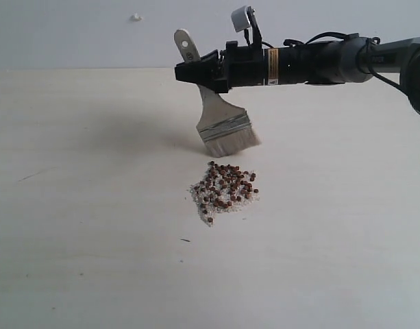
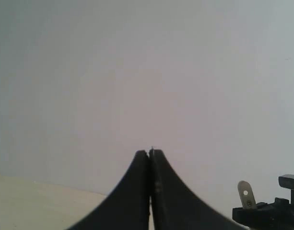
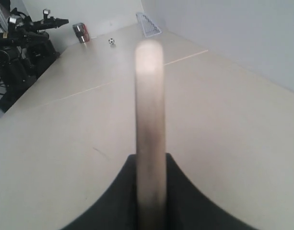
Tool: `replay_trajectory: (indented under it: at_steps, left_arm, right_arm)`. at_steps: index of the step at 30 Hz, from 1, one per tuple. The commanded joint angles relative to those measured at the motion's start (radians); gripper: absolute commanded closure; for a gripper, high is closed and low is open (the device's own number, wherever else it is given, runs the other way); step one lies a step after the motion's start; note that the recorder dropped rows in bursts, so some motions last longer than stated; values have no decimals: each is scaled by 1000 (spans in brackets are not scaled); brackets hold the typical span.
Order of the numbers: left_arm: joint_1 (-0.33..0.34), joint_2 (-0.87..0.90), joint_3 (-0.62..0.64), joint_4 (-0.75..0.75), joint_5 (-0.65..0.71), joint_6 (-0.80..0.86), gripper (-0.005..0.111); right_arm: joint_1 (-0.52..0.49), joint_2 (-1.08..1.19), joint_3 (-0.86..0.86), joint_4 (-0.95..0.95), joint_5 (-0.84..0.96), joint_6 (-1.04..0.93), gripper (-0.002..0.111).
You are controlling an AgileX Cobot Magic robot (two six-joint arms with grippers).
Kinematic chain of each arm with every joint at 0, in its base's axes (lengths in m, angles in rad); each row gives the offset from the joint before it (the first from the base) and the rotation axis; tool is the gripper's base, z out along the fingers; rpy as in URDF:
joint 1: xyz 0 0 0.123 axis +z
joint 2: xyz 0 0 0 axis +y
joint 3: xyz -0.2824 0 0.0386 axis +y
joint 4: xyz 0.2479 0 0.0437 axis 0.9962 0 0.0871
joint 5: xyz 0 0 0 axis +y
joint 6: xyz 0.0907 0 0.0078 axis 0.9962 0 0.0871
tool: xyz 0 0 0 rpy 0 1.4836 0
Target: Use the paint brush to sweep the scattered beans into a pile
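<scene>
At far left, seen only through its own wrist camera, the left gripper (image 2: 150, 153) hangs idle, its dark jaws pressed together on nothing. In the middle of the pale table (image 1: 72, 205), the paint brush (image 1: 225, 127) stands tilted, bristles down just behind the pile (image 1: 223, 190). Whether they touch the surface is unclear. Reaching in from the right, the right gripper (image 1: 198, 72) is clamped on the brush's handle. The beans (image 1: 230, 179) sit gathered, so the risk now is a stroke made too fast or too deep. That would likely flick the light, round beans outward and send them rolling over the smooth tabletop. The handle is flat and cream with a hole at its end, the band is ribbed silver metal, and the bristles are soft, whitish and splayed. The beans are tiny reddish-brown spheres bedded in fine whitish crumbs.
</scene>
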Motion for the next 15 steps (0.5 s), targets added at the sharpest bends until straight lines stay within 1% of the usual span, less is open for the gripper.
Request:
replay_trajectory:
  at_steps: [1, 5, 13, 15]
  left_arm:
    - [1, -5, 6, 4, 3, 4, 107]
    - [1, -5, 6, 4, 3, 4, 107]
    - [1, -5, 6, 4, 3, 4, 107]
    - [1, -5, 6, 4, 3, 4, 107]
  right_arm:
    - [18, -4, -6, -65, -3, 55, 108]
    - [28, -12, -6, -142, -3, 123, 108]
    - [29, -101, -6, -263, -3, 172, 108]
    - [29, -113, -6, -255, -3, 172, 108]
